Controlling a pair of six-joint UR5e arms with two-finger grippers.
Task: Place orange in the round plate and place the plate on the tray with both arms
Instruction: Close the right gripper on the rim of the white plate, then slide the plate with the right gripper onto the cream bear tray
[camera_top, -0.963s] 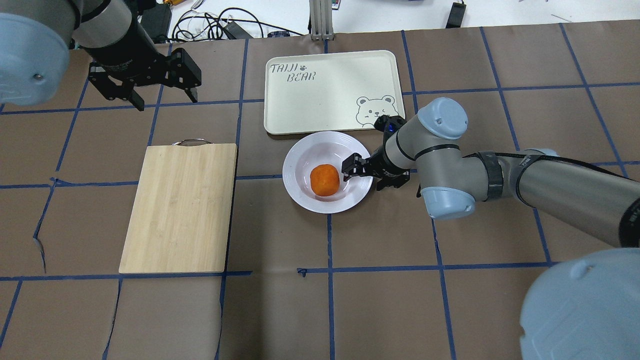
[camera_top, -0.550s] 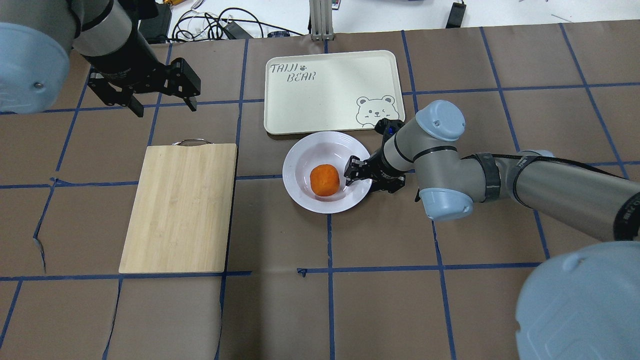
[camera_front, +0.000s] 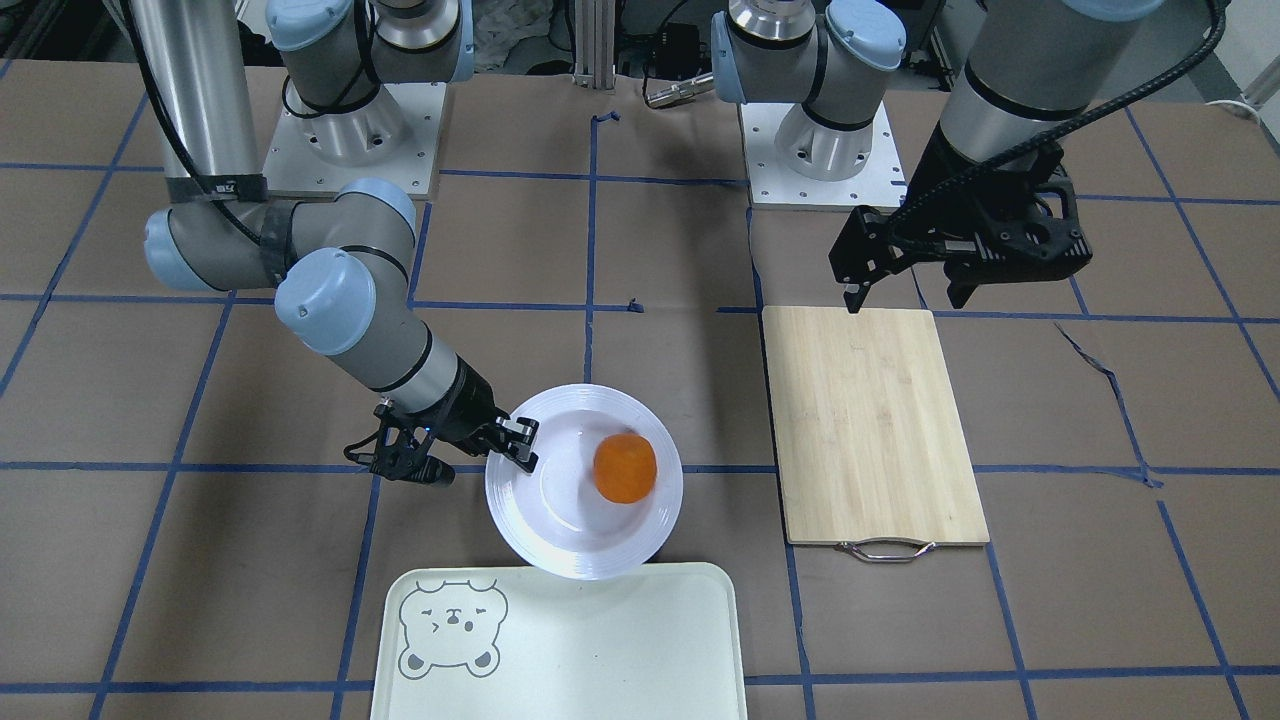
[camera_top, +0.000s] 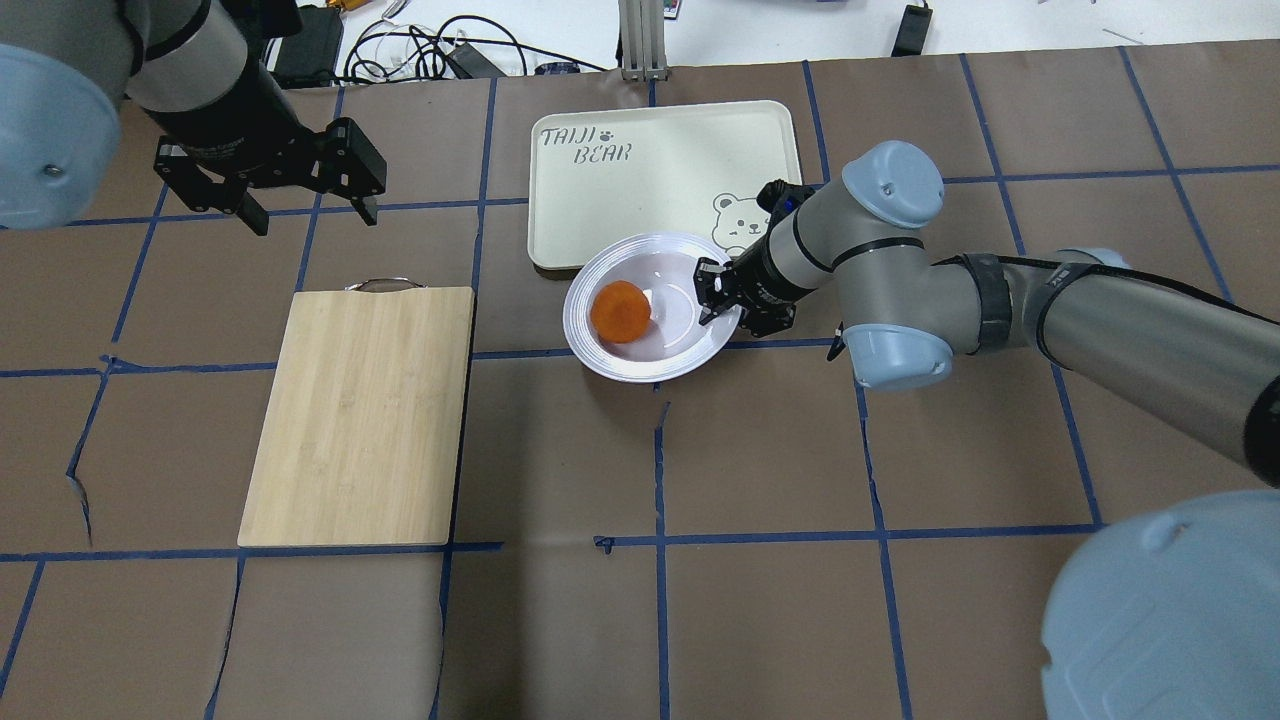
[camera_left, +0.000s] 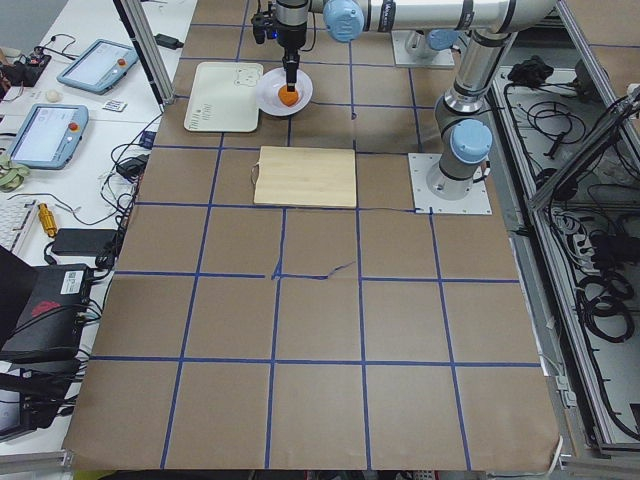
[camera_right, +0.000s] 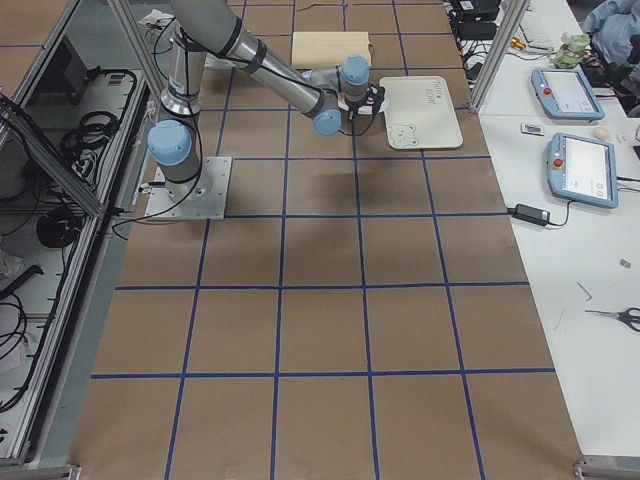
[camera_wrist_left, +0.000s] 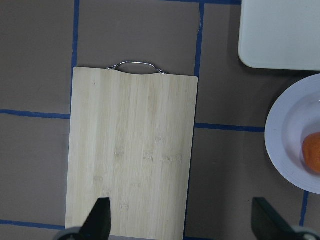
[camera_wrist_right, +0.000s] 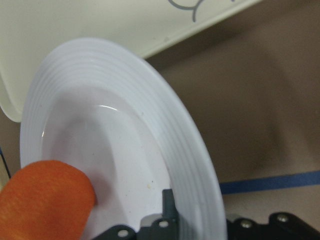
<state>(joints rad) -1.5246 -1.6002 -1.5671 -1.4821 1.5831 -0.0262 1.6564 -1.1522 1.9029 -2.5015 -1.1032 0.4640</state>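
Observation:
The orange (camera_top: 620, 311) lies in the white round plate (camera_top: 655, 362), toward the plate's left side. My right gripper (camera_top: 718, 300) is shut on the plate's right rim. The plate looks raised, and its far edge overlaps the near edge of the tray (camera_top: 660, 160). In the front view the plate (camera_front: 580, 565) meets the tray (camera_front: 600, 650) beside the bear face. The right wrist view shows a finger (camera_wrist_right: 170, 205) clamped over the ridged rim (camera_wrist_right: 190, 150), with the orange (camera_wrist_right: 45, 200) close by. My left gripper (camera_top: 315, 218) hangs open and empty at the far left.
A wooden cutting board (camera_top: 360, 415) with a metal handle lies left of the plate, below my left gripper (camera_wrist_left: 182, 220). Cables and gear sit beyond the table's far edge. Blue tape lines grid the brown tabletop.
My right gripper has shut on the plate's rim and carried it toward the tray. The orange has rolled to the plate's left side. My left gripper has drifted slightly left and nearer.

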